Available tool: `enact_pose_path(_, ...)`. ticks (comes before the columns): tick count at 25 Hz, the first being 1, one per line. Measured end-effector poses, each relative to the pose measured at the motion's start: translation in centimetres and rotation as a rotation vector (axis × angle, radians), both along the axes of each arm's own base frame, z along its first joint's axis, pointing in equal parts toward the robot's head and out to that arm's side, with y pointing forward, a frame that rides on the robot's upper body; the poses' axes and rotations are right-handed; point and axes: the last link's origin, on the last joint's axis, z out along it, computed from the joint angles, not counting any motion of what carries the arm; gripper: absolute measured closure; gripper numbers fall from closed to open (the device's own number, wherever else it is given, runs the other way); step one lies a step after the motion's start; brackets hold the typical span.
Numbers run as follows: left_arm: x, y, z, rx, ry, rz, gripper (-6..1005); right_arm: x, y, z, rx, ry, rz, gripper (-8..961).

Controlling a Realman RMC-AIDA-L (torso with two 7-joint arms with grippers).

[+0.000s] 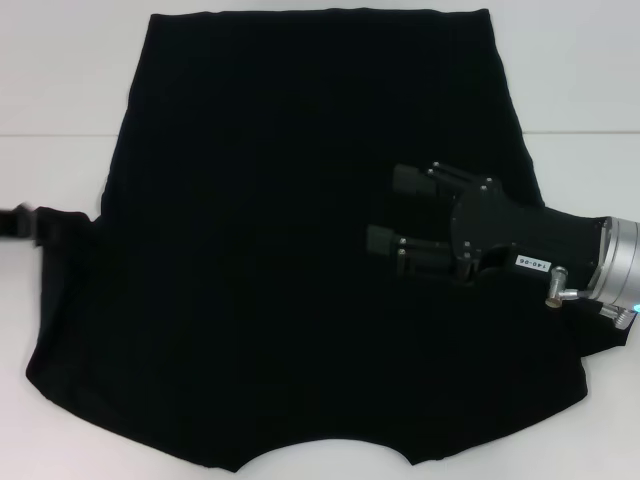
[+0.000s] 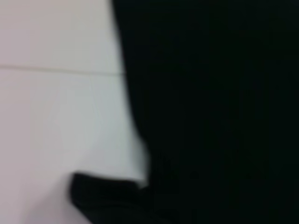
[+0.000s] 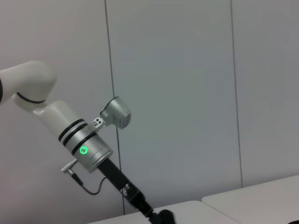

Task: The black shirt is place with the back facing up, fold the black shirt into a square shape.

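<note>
Lying flat: matte black shirt; right claw above, rigid fingers apart; left claw state unclear.

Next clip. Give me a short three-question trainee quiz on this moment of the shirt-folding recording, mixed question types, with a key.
1. True or false: the right tool is over the black shirt with its fingers spread apart.
2. Multiple choice: where is the left tool in the head view?
A. over the shirt's middle
B. at the shirt's left edge, by the sleeve
C. at the neckline
3. Fill in: the shirt lies spread flat on a ____ table.

Key: 1 true; 2 B; 3 white.
</note>
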Motion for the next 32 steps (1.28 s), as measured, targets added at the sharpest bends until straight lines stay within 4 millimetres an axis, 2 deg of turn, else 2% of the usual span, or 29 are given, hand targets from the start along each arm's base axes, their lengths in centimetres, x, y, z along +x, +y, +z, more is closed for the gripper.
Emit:
enact_pose_path(5,2.5,0.8,-1.8,-0.058,-0.075,-0.100,978,0.1,-0.1,0.0,0.000,0.000,-0.004,77)
enact_pose_path(10,4.9,0.7,-5.5,-0.157,-0.117,-0.198,979,0.2,-0.2,-0.1,-0.003,-0.002,-0.005,83)
enact_pose_path(13,5.5,0.1,-7.6,-0.197,-0.136,-0.232,979,0.3,-0.2,-0.1,-0.002,-0.001,-0.007,86)
enact_pose_path(18,5.4,-0.5,-9.4,-0.235,-0.182,-0.226,979,0.2,0.0,-0.1,0.002,-0.004,-0.008,92)
enact_pose_path(23,5.7,-0.5,-9.4,-0.209,-0.222,-0.252,925,0.1,0.3,0.1,0.019,0.001,-0.017,98)
enact_pose_path(26,6.2,-0.7,-8.7,-0.191,-0.287,-0.288,817,0.1,0.6,0.5,0.039,0.022,-0.030,101)
enact_pose_path(29,7.3,-1.6,-7.7,-0.159,-0.407,-0.407,710,0.4,1.0,1.1,0.042,0.048,-0.082,105)
enact_pose_path(32,8.1,-3.0,-7.5,-0.090,-0.494,-0.609,474,1.0,1.9,2.5,0.006,0.099,-0.205,108)
